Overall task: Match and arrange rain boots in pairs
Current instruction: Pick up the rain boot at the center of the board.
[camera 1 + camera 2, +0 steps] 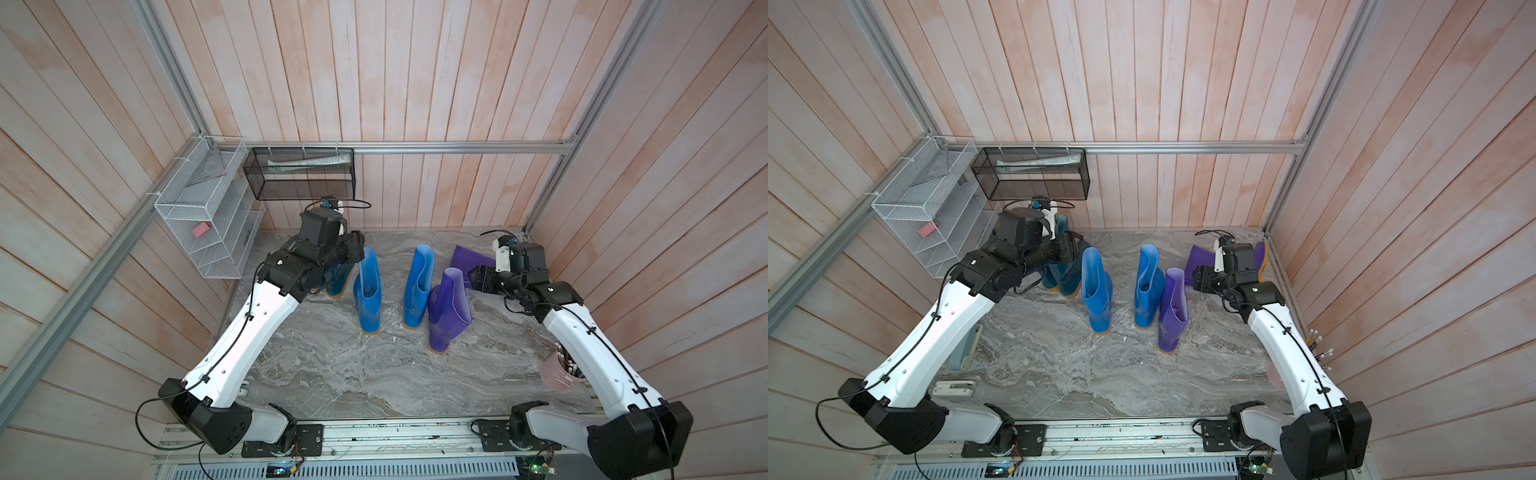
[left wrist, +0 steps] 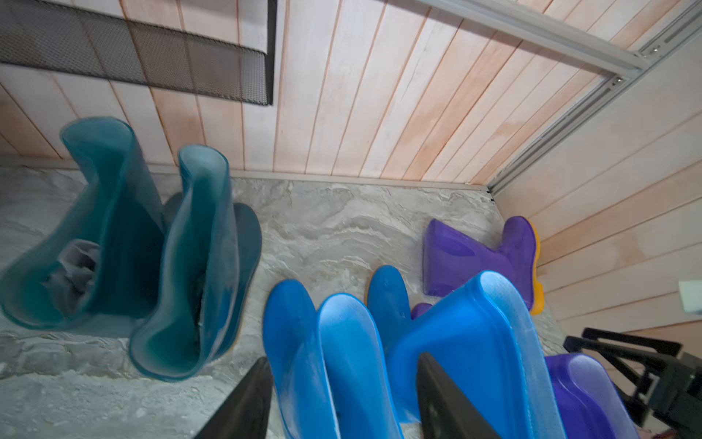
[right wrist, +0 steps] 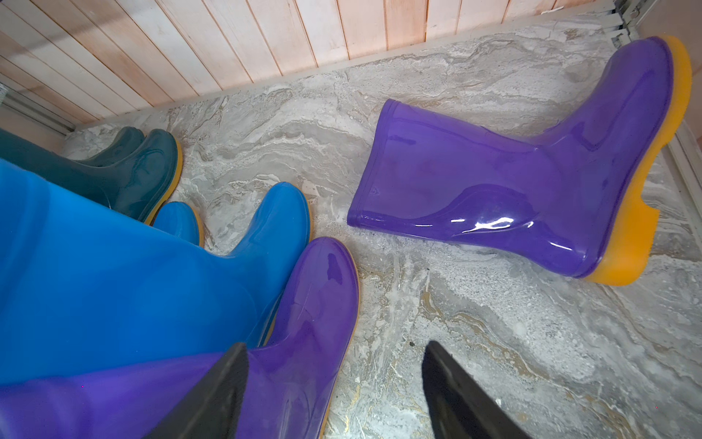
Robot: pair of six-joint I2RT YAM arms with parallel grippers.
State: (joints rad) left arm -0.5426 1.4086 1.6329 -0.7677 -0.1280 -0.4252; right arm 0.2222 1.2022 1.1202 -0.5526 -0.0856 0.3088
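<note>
- While both of my arms are reaching over the marbled floor [image 1: 332,374], my left gripper [image 2: 343,359] is hanging with its fingers spread apart and is clamping nothing.
- The left blue boot [image 1: 368,291] is showing its rim between those fingers in the left wrist view, and I cannot tell whether either finger is touching it.
- A teal boot [image 2: 106,228] and its teal twin [image 2: 201,266] are standing upright, close together, near the back wall on my left side.
- The left blue boot and the right blue boot [image 1: 417,286] are standing upright mid-floor with a gap between them.
- The upright purple boot [image 1: 449,307] is standing just beside the right blue boot.
- The fallen purple boot [image 3: 513,190] is lying on its side near the right back corner, with its orange sole facing the side wall, its open end close to its mate.
- My right gripper [image 3: 334,345] is hovering between the two purple boots with its fingers apart and empty.
- One of its fingers is overlapping the upright purple boot in the right wrist view, and I cannot tell if they are touching.
</note>
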